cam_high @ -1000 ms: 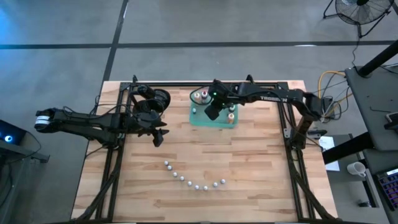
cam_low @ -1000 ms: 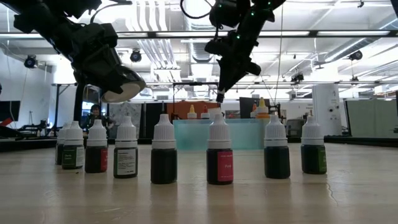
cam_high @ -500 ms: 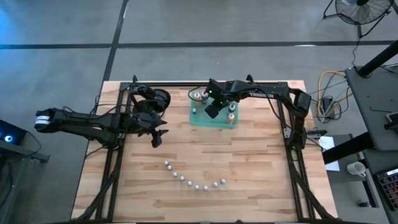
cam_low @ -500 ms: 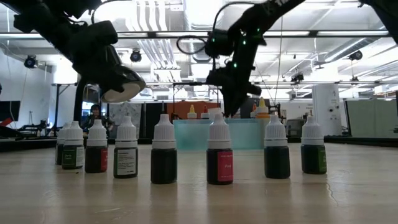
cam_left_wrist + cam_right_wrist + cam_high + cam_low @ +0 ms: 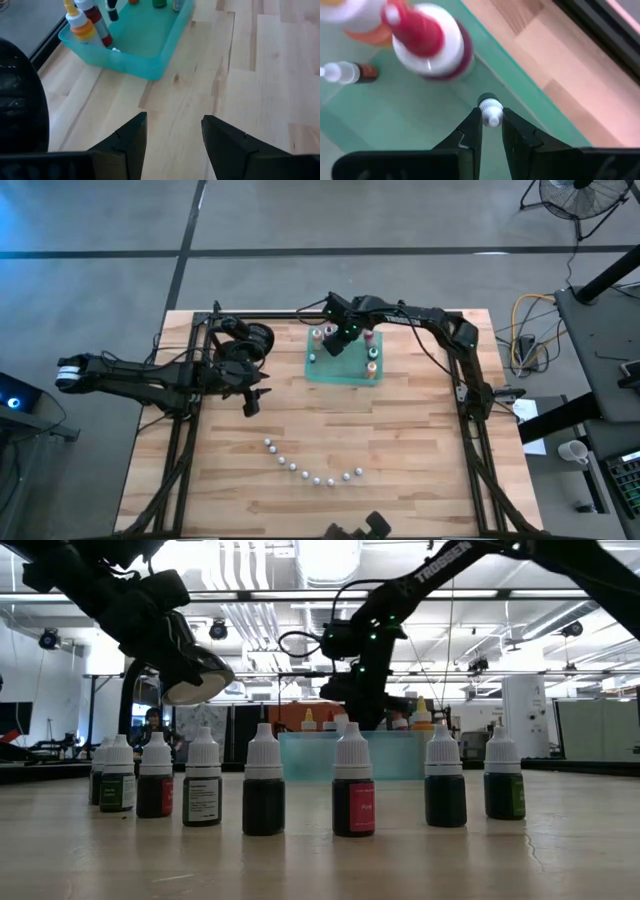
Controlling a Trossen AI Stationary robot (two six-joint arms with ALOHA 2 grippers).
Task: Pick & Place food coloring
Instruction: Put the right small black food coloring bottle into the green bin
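My right gripper reaches down into the far left part of the translucent green tray and is shut on a tiny white-capped bottle. A few thumb-sized bottles stand in the tray, among them a red-capped one and an orange one; a small one stands on the tray floor. Several small white-capped bottles stand in a curved row on the table near the front. My left gripper is open and empty, above the table left of the tray. My right gripper pinches the tiny bottle by its white cap between the free ends of its two fingers. The fingers come from above, pointing down. The bottle stands upright over the tray floor; whether its base rests on the floor, I cannot tell.
The tray's walls rise around the bottles near the table's far edge. The dark frame rails run along the table's left and right sides. Bare wood lies between the tray and the bottle row.
My right gripper has gone down and toward the table's far left, from above the tray's middle into its far left part, still shut on the tiny bottle. The bottle has come down with it behind the tray wall.
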